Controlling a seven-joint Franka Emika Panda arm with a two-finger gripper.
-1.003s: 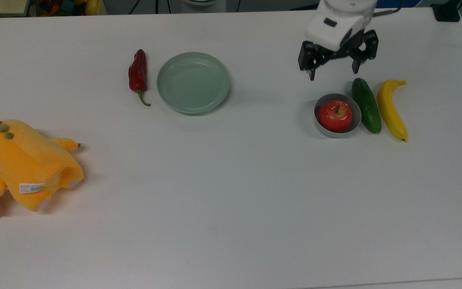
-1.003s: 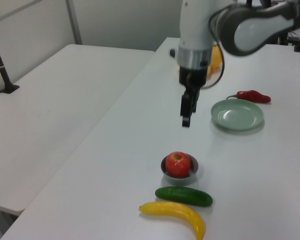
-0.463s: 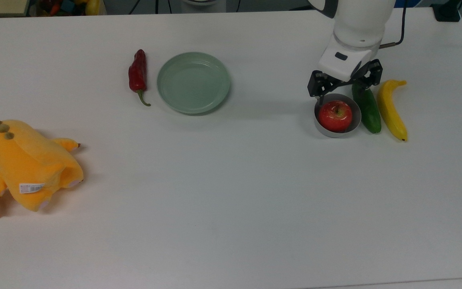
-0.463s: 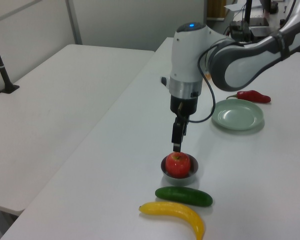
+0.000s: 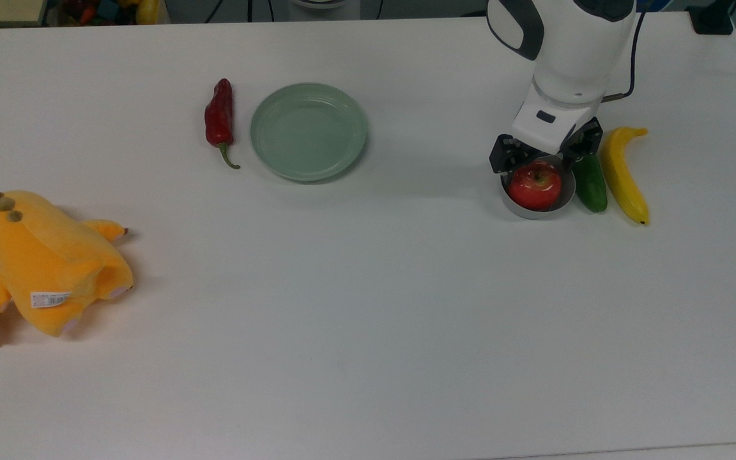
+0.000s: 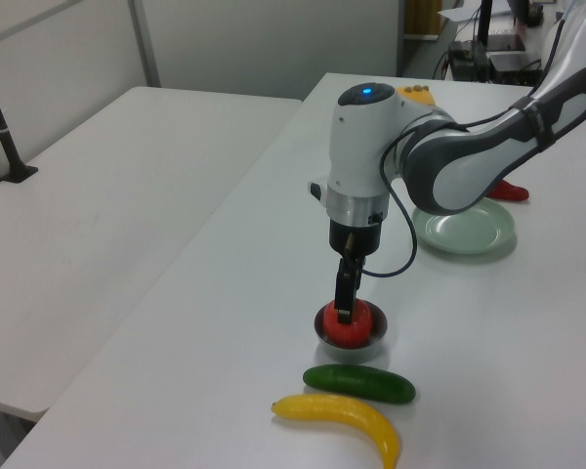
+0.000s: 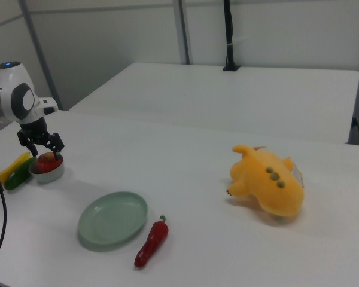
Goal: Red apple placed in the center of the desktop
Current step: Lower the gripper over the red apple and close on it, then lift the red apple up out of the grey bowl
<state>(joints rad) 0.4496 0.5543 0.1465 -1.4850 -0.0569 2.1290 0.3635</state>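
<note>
White desktop [image 5: 368, 332], centre bare; red apple [image 5: 535, 184] sits in small grey bowl [image 5: 534, 211] beside cucumber [image 5: 591, 188]. Gripper [image 5: 544, 160] straddles apple, fingers spread, not clamped, apparently lined up to grasp and lift.

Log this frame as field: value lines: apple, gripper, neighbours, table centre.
apple: red apple sitting in a small grey bowl
gripper: gripper open, fingers straddling the apple, not yet closed
neighbours: cucumber beside the bowl, banana past it
elsewhere: green plate, red chili, yellow plush toy
table centre: bare white desktop
</note>
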